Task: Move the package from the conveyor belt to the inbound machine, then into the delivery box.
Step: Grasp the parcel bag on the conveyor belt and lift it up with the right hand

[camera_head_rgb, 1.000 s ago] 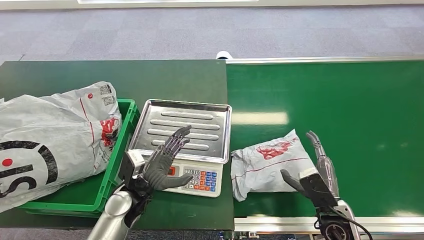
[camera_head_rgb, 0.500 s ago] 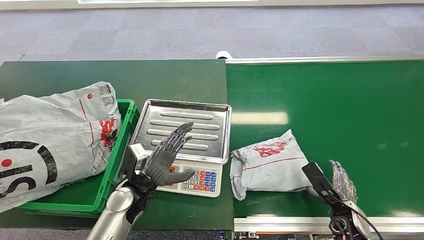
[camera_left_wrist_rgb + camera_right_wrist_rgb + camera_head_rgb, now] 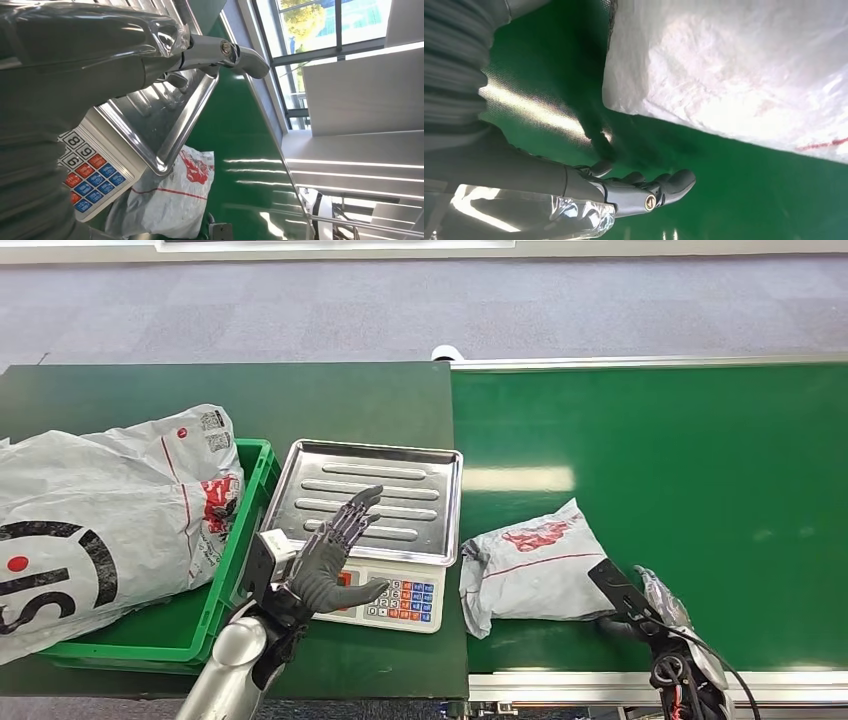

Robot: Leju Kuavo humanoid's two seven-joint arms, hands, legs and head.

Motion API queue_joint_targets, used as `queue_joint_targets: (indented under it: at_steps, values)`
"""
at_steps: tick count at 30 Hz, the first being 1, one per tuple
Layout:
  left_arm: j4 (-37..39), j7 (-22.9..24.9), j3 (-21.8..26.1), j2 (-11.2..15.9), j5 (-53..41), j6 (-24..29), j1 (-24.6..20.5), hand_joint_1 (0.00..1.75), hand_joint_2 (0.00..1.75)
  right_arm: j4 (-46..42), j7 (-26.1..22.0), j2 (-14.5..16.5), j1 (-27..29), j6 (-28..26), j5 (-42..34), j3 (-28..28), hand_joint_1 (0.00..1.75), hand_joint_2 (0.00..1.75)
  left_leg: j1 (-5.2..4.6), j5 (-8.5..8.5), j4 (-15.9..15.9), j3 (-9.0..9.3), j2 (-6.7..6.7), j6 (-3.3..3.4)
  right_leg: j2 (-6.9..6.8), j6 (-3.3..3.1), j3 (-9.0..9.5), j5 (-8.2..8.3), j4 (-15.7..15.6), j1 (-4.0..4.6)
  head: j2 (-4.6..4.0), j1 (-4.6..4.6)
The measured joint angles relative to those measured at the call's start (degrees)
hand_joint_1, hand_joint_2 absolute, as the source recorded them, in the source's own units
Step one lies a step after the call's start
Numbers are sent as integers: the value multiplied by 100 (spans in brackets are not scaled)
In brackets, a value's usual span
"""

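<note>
Crinkled grey plastic package (image 3: 533,567) on smooth green belt (image 3: 700,460).

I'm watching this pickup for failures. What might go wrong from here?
The right hand sits low beside the package, holding nothing; its fingers may slide off the slack, crinkled bag. The left hand hovers open over the scale, possibly blocking placement.

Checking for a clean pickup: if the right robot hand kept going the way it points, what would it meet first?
Probably the grey package on the conveyor belt; the right robot hand sits just beside its edge, though depth is unclear.
</note>
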Motion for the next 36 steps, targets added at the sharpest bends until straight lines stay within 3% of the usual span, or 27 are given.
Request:
queue_joint_targets:
  at_steps: [1, 2, 5, 6, 7, 16, 20, 21, 22, 23, 28, 36]
  values:
    - [0, 0, 5, -2, -8, -1, 1, 0, 175, 40, 9, -4, -26, 64, 8, 14, 0, 175, 0, 0, 0, 8, 1, 0, 0, -1, 6, 0, -1, 0, 0, -1]
    - [0, 0, 11, -5, -12, -1, 1, 0, 175, 82, 17, -13, -53, 135, 19, 36, 26, 175, 0, 0, 0, 17, 1, 0, 1, -1, 12, 1, -1, 0, 0, -1]
    - [-1, 0, 25, -14, -21, 0, 3, 0, 175, 199, 12, -55, -121, 330, 45, 133, 156, 175, 0, -1, 0, 37, 3, 0, 2, -1, 29, 1, -1, 1, 0, -1]
    - [-1, 0, 32, -15, -22, 3, 7, 0, 175, 233, -7, -70, -139, 367, 48, 166, 174, 175, 0, -1, 0, 42, 6, 0, 5, -1, 35, 1, -1, 1, 0, 0]
    - [-3, 0, 43, -15, -24, 10, 13, 0, 175, 268, -33, -85, -160, 386, 49, 203, 175, 175, 1, -1, 0, 47, 10, 0, 8, -2, 40, 2, -1, 2, 0, 0]
    - [-89, 0, 107, -15, -58, 39, 139, 0, 175, 369, -347, -198, -277, 270, -110, 439, 169, 175, 1, 2, 3, 50, 15, 1, 15, -1, 47, 14, -2, 2, 0, -1]
    - [-98, -1, 116, -16, -60, 40, 166, 0, 175, 362, -463, -193, -263, 46, -188, 469, 22, 175, 7, 2, 3, 40, 13, 1, 14, -2, 40, 13, -1, 9, 0, 1]
    - [-103, -3, 119, -16, -60, 43, 178, 0, 175, 343, -535, -185, -236, -118, -255, 469, 13, 175, 8, 2, 3, 35, 12, 1, 13, -3, 37, 12, -1, 9, 0, 0]
    - [-109, -8, 122, -17, -58, 46, 191, 0, 175, 302, -632, -167, -190, -313, -364, 463, 10, 175, 8, 2, 3, 28, 11, 0, 13, -3, 31, 12, 0, 9, 0, 0]
    - [-114, -17, 126, -17, -51, 50, 203, 0, 175, 207, -735, -140, -115, -497, -514, 451, 19, 175, 8, 3, 3, 19, 9, 0, 12, -3, 24, 13, 0, 9, 0, -1]
    - [-118, -75, 145, -16, 0, 44, 211, 0, 175, -868, -1281, 2, 380, -995, -1370, 336, 0, 175, 7, 7, 3, -7, -5, -2, 8, -2, 0, 13, 1, 7, 0, 0]
    - [-55, -152, 136, -32, 101, 26, 122, 0, 175, -2901, -2963, 399, 1200, -2364, -3238, -23, 0, 175, 7, 7, 3, -38, -4, -3, 5, -3, -33, 12, 1, 7, 0, -2]
